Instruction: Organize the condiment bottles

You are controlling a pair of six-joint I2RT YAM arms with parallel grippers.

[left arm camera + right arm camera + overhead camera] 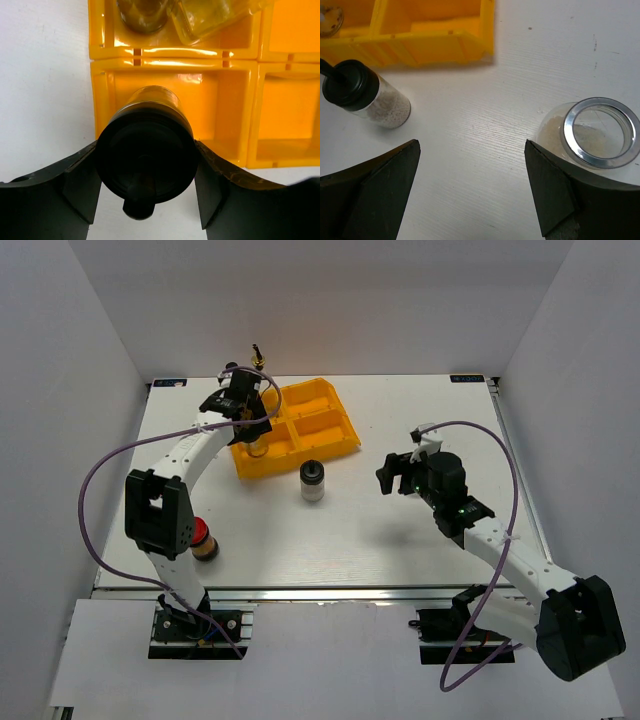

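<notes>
My left gripper (pixel 245 410) (pixel 146 167) is shut on the black cap of the tall clear bottle (pixel 150 102), which it holds tilted at the near-left compartment of the yellow tray (pixel 330 445). In the compartment behind it are a dark jar (pixel 142 15) and the leaning clear bottle (pixel 210 17); its gold spout (pixel 258 353) shows in the top view. A black-capped shaker (pixel 313 481) (pixel 365 97) stands on the table in front of the tray. My right gripper (pixel 390 475) (pixel 471 150) is open and empty over bare table. A silver-lidded jar (pixel 592 132) stands just outside its right finger. A red-lidded jar (pixel 203 538) stands by the left arm.
The yellow tray (pixel 280 107) has two right compartments that show no bottles. White walls close the table at the back and both sides. The purple cables loop beside each arm.
</notes>
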